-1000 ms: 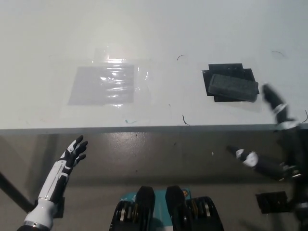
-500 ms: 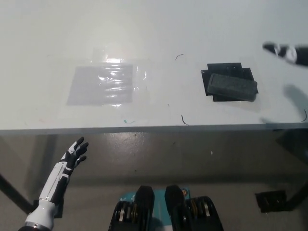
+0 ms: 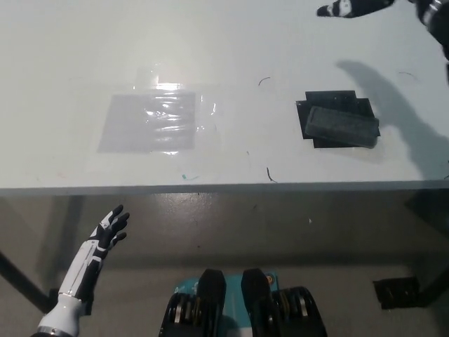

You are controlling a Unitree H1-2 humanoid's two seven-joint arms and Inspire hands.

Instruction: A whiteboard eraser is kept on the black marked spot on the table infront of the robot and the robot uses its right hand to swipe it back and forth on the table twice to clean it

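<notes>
White table (image 3: pixel 210 42) fills the top half of the head view, front edge running across mid-frame, grey floor (image 3: pixel 231 225) below it.

Eraser (image 3: pixel 342 125), dark grey, oblong, lies flat on the black marked spot (image 3: pixel 337 102) at right-centre of the table, slightly tilted w/ its long side running left-right. Black spot shows around it on the top and left sides. Nothing touches the eraser.

Right hand (image 3: pixel 351 8), black w/ white patches, is at the top right corner, raised above the far side of the table, well apart from the eraser. Only part of it is in frame, blurred; can't tell if fingers are apart or together. Its shadow (image 3: pixel 393 105) falls across the table just right of the eraser.

Clear plastic sheet (image 3: pixel 158 121) w/ glare lies flat on the table's left-centre, well apart from the eraser. A few small dark squiggle marks (image 3: pixel 269 174) sit near the table's front edge and by the spot.

Left hand (image 3: pixel 109 228), white, rests at lower left below the table edge, fingers spread apart, holding nothing.
</notes>
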